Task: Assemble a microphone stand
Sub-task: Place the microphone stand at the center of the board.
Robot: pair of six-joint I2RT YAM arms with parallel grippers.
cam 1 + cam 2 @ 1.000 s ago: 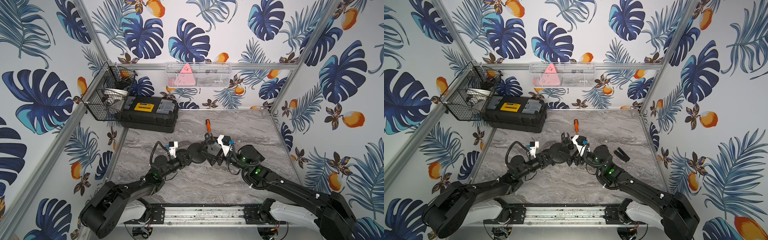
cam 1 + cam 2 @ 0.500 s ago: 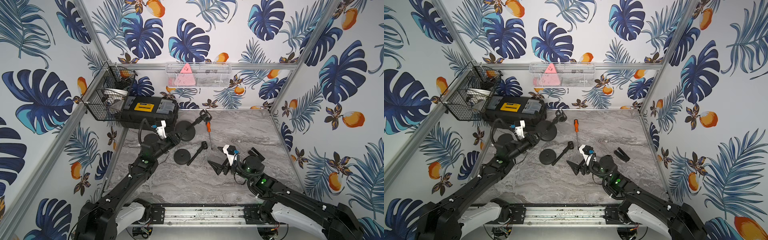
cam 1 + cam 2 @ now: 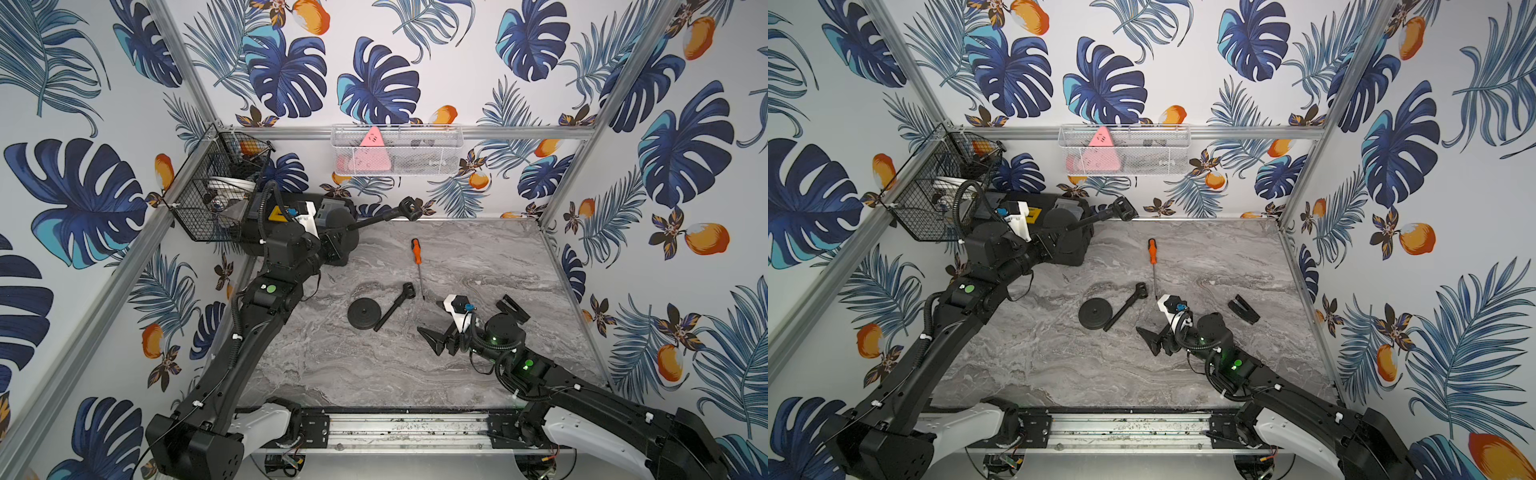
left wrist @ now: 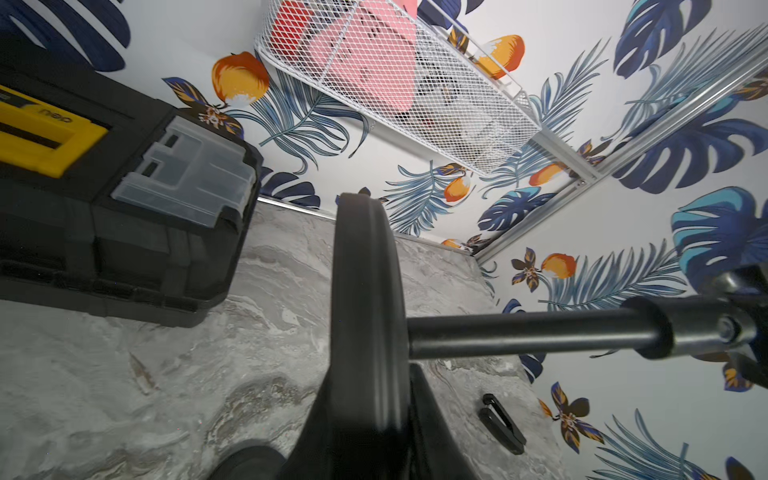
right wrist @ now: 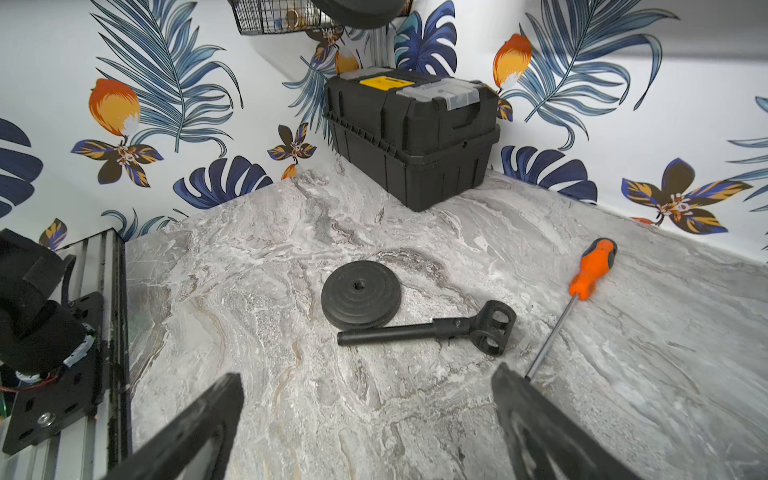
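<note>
The toolbox (image 4: 137, 232) has 1 short raised word on its yellow handle (image 4: 41, 141), seen upside down in the left wrist view. It may read "deli", but the letters are too soft to be sure. The pink triangular card (image 3: 371, 141) in the white wire basket (image 3: 432, 160) bears small dark marks, illegible in both top views.

Black jointed arms (image 3: 249, 345), green lights (image 3: 271, 288), white shoulders (image 3: 266, 424), corrugated cables (image 3: 262, 208).

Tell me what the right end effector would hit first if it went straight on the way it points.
Probably the loose pole lying flat, just before the disc. The open right end effector faces both, though its height above them is unclear.
</note>
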